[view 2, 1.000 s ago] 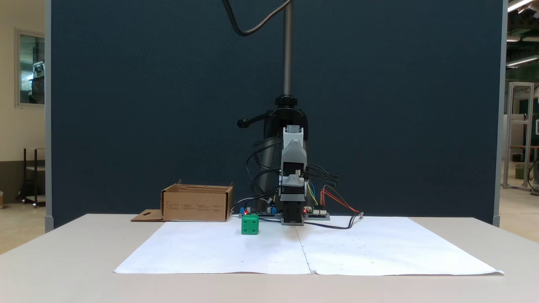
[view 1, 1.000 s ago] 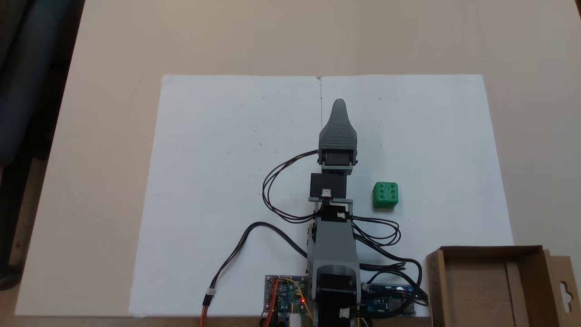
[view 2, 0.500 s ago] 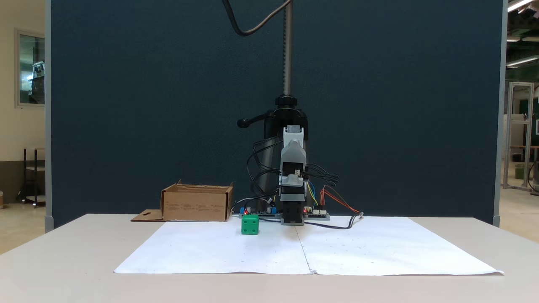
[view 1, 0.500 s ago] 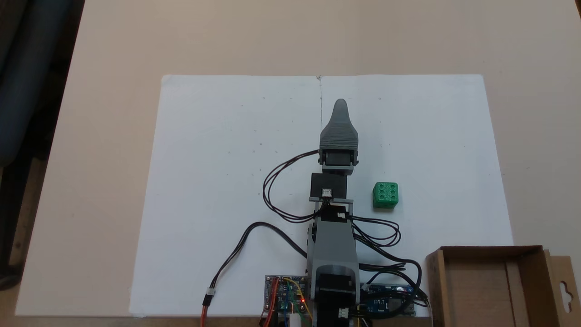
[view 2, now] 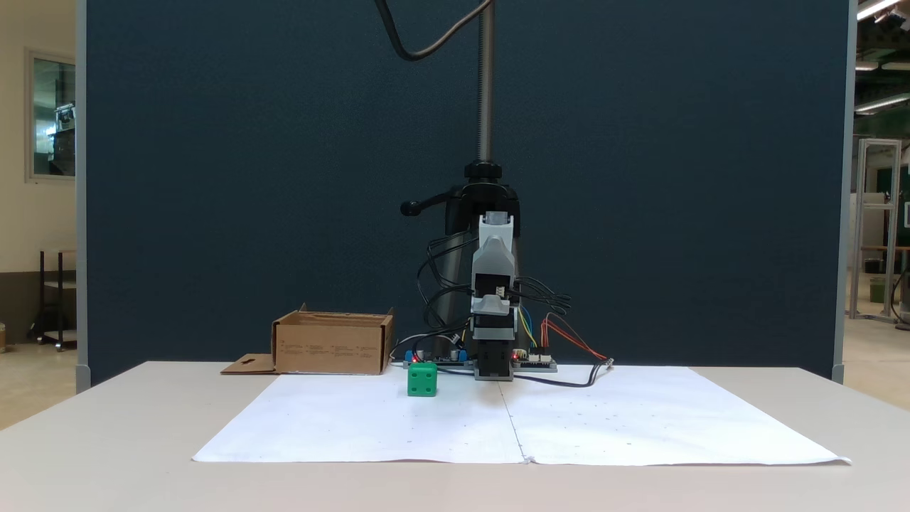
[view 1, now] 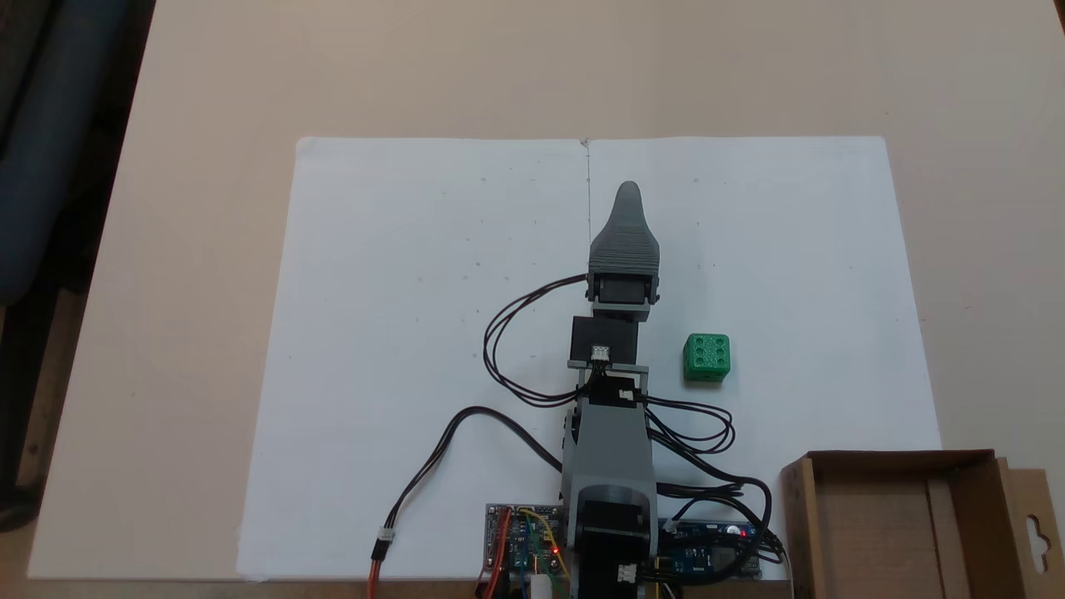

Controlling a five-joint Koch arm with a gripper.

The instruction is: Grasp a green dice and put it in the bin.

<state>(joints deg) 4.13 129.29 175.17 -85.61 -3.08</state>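
Note:
The green dice (view 1: 706, 358) rests on the white paper with its six-pip face up, to the right of the arm in the top-down fixed view and to its left, dice (view 2: 422, 379), in the front fixed view. The gripper (view 1: 628, 190) points away from the base along the paper's centre seam, well apart from the dice. From above only its dark grey upper jaw shows, so its state is unclear. Seen head-on, the gripper (view 2: 493, 366) is well above the paper. The bin (view 1: 882, 532), a brown cardboard box, stands at the lower right corner, bin (view 2: 330, 348), beside the base.
Two circuit boards (view 1: 522, 541) and looping black cables (view 1: 507, 349) lie around the arm's base. The white paper (view 1: 416, 333) covers the beige table. A camera stand pole (view 2: 485, 85) rises behind the arm before a dark blue partition.
The gripper has shifted very slightly toward the dice's side in the top-down view. The dice and the bin have not moved.

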